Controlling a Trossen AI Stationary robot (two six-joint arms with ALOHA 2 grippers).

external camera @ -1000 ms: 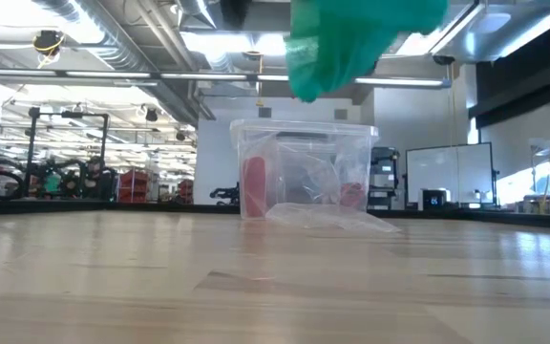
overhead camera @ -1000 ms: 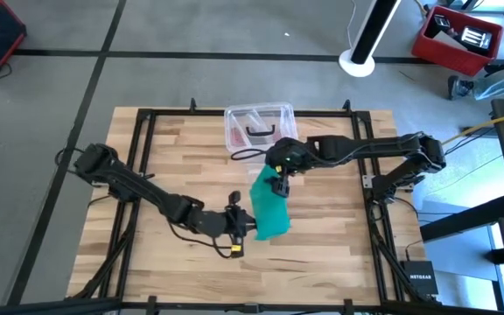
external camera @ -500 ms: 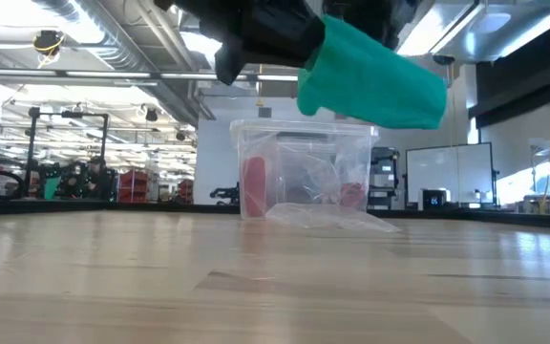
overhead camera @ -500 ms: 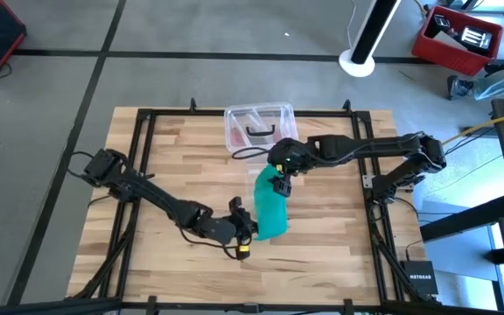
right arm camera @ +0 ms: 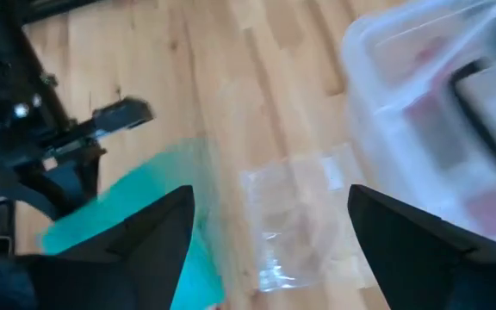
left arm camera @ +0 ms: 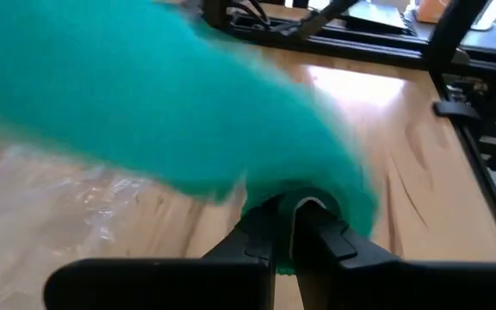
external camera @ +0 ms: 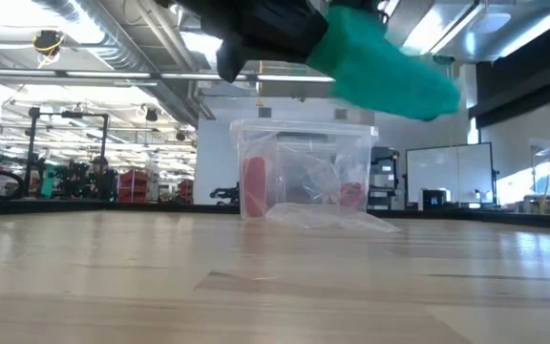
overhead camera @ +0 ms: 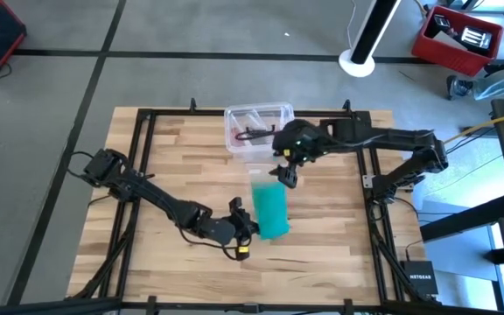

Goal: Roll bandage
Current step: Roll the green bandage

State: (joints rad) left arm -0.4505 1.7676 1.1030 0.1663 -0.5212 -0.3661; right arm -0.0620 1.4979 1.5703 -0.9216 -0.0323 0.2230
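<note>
Letting go, your right gripper (overhead camera: 284, 171) now stands spread above the bandage (overhead camera: 271, 211), which hangs over mid-table from the left gripper (overhead camera: 249, 229), pinched shut on its lower end; you must regrasp before rolling.

Looking straight down on the whole desk (overhead camera: 322, 236) from overhead. Level at desk height, facing the room behind. Close up from each wrist, past dark fingers (left arm camera: 269, 237). Shared across all views: the bandage (overhead camera: 272, 212).
</note>
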